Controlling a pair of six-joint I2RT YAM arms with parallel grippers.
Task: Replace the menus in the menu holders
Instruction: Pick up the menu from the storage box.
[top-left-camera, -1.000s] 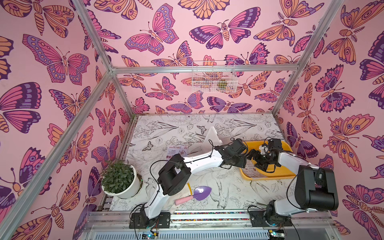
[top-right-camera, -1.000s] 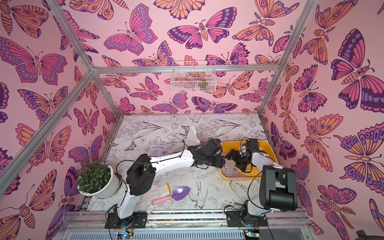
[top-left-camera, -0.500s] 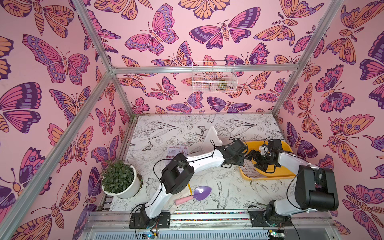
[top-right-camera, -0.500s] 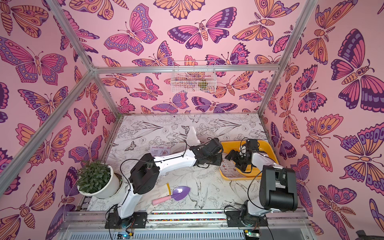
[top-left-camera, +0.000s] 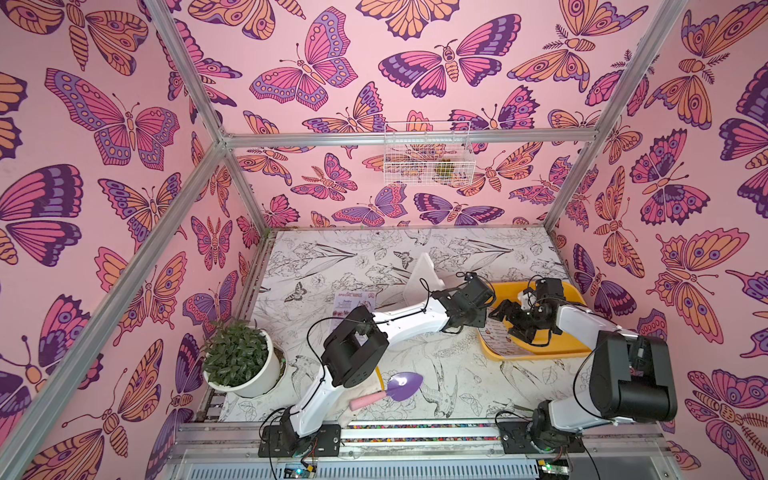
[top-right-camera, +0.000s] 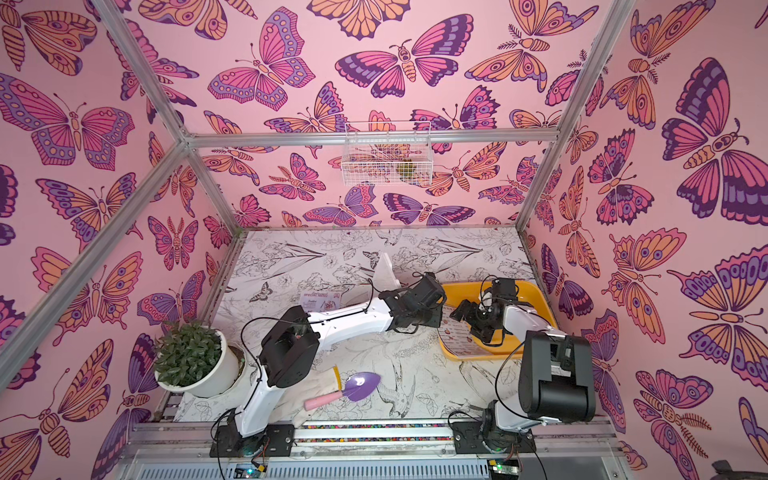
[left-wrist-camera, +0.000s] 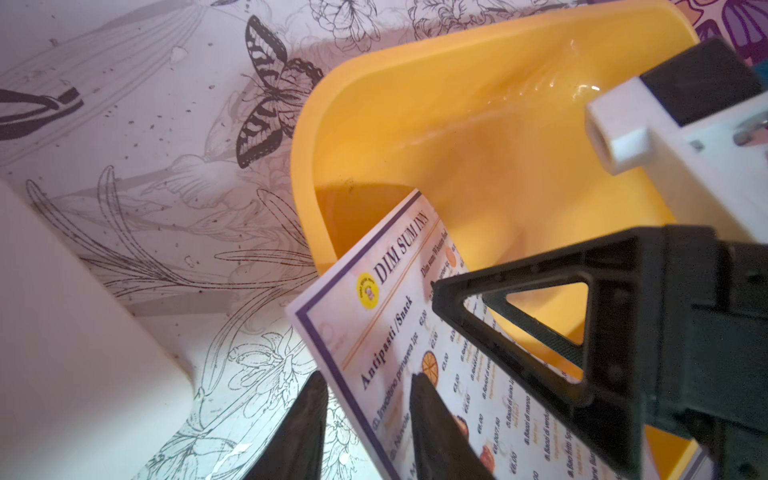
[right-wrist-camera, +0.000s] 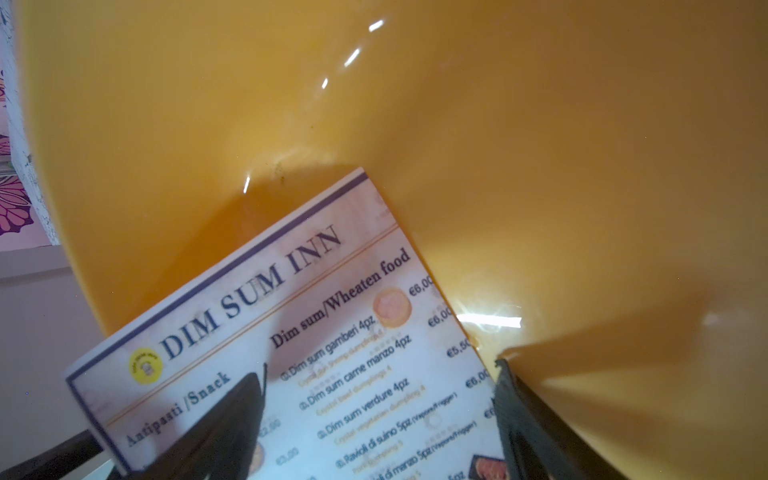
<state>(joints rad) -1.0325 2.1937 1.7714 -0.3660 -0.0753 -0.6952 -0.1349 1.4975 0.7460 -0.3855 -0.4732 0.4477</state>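
The "DIM SUM INN" menu (left-wrist-camera: 386, 316) (right-wrist-camera: 291, 291) leans out of the yellow tray (left-wrist-camera: 316, 137), its corner past the tray's left rim. My left gripper (left-wrist-camera: 369, 376) (top-left-camera: 484, 318) straddles that sheet's long edge, one finger over the print and one below, with a gap still showing. My right gripper (right-wrist-camera: 380, 368) (top-left-camera: 505, 322) hangs wide open over the menu inside the tray. The white menu holder (top-left-camera: 422, 276) (top-right-camera: 384, 270) stands behind the left arm. The "Special Menu" sheet (top-left-camera: 353, 301) lies flat on the table.
A potted plant (top-left-camera: 239, 357) stands at the front left. A purple trowel with a pink handle (top-left-camera: 399, 386) and a white glove (top-right-camera: 316, 386) lie near the left arm's base. A wire basket (top-left-camera: 428, 153) hangs on the back wall.
The left gripper's jaws have narrowed around the menu's edge, and the left arm's elbow has shifted slightly. The right arm has hardly moved.
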